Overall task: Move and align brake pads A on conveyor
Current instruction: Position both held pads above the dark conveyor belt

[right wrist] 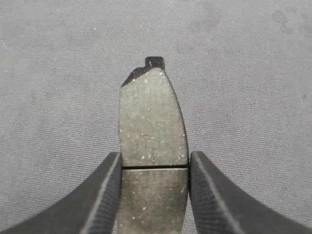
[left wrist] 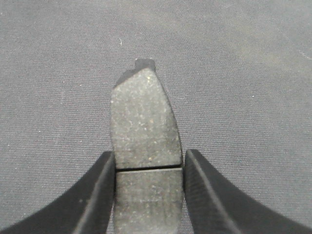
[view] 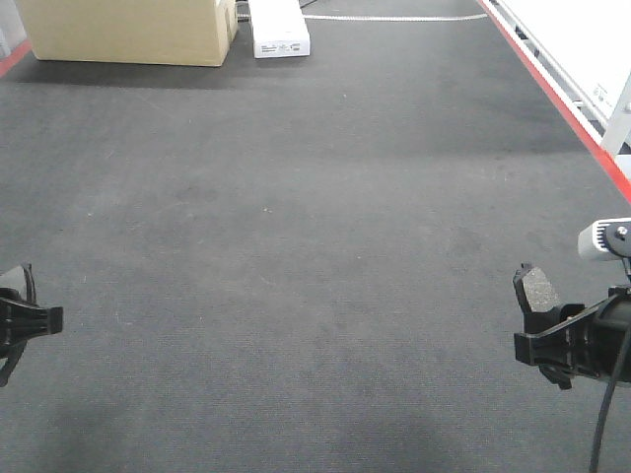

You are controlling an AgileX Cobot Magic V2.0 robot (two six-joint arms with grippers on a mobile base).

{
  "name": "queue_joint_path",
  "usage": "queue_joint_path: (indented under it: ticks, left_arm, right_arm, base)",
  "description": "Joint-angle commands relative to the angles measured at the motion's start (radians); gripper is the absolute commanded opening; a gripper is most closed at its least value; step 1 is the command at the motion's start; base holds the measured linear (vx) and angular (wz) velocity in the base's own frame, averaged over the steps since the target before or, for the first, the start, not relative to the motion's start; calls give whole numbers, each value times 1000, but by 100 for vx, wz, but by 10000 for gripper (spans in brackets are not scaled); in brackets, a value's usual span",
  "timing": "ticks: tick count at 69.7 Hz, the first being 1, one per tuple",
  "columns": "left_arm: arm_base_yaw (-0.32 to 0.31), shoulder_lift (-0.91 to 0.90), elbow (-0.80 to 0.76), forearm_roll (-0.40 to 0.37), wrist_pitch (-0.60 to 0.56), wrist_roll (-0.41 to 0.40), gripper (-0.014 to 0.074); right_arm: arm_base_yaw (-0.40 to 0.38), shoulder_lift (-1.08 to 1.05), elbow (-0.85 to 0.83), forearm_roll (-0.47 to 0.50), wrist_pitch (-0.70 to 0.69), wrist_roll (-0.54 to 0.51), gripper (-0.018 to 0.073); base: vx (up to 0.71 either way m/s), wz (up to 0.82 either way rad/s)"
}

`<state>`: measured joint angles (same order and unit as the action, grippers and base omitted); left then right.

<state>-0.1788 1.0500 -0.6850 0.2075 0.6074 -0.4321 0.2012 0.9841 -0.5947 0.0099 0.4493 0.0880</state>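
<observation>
The left claw (left wrist: 148,158) is closed on the left pad (left wrist: 144,122). Both fingers press against the pad's long edges, level with the thin groove across its middle. The pad projects forward past the fingertips, and a small dark tab shows at its far end. In the front view this claw sits at the near left edge of the conveyor (view: 296,217), mostly out of frame.

The right claw (right wrist: 155,158) is closed on the right pad (right wrist: 153,117) in the same manner: the fingers clamp the long edges at the groove and the tabbed end points away. In the front view this pad stands upright in the claw over the near right part of the conveyor, just inside the red edge strip (view: 562,99).

No other pad is visible on the conveyor. A cardboard box (view: 128,30) and a white box (view: 279,30) stand at the far left end of the conveyor.
</observation>
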Motion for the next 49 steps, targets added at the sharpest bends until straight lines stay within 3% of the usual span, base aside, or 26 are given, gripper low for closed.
queue_joint_path:
  ticks: [1,49]
  left_arm:
    - [-8,-19,-26,8,-64,-4,132]
    - [-8,-19,-26,8,-64,-4,132]
  right_arm:
    - [-2,-15,-30,-3,-74,-5,13]
    - [-2,-15,-30,-3,-74,-5,13]
  base:
    - [0,0]
    - [0,0]
